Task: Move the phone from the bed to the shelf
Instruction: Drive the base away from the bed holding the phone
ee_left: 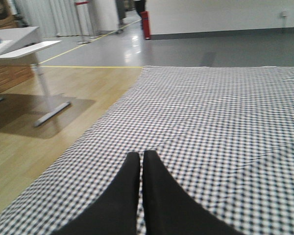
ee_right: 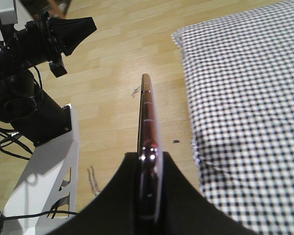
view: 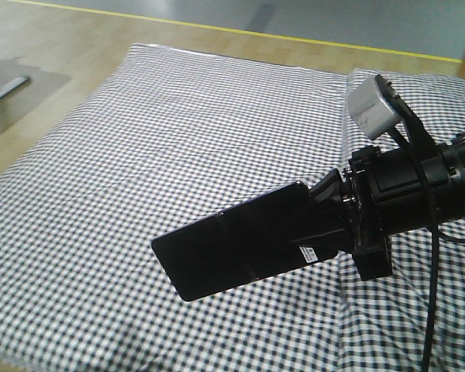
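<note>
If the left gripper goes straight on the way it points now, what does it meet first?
Probably the bed: the shut left gripper points low across it, though depth is unclear.

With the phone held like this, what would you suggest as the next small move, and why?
Probably carry the phone off the bed, turning to look for the shelf. The right jaws are shut on one end of it, and it hangs in the air above the checked cloth, so the lifting looks done. No shelf shows in any view.
</note>
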Tool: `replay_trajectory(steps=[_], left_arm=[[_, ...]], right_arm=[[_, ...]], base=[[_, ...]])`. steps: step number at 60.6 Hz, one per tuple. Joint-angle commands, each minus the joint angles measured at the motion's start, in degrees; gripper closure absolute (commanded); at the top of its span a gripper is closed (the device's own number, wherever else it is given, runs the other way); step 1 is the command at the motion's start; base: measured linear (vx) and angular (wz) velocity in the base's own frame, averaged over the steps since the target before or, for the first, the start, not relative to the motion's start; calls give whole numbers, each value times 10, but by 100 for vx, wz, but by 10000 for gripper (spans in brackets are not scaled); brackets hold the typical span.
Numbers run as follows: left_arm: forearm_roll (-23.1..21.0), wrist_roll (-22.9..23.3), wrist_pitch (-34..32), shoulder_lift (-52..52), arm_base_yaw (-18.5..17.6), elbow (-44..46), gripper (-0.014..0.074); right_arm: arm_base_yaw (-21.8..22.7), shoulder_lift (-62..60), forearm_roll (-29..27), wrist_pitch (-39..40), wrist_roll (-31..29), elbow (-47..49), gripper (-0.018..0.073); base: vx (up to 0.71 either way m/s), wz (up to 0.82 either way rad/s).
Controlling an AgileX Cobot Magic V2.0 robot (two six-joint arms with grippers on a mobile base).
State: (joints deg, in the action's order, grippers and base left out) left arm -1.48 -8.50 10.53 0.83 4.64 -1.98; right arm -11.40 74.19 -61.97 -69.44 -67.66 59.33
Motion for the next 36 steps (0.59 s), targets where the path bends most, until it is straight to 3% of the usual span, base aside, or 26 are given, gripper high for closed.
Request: replay_trajectory(steps=[1, 36], left_arm=[[-5, 3, -41, 7, 0, 13, 595], [-5, 3, -41, 7, 0, 13, 595]], right_arm=[[2, -18, -49, -43, 1, 15, 562], [2, -18, -49, -43, 0, 15, 562]], base=[[-14, 55], [-13, 51]])
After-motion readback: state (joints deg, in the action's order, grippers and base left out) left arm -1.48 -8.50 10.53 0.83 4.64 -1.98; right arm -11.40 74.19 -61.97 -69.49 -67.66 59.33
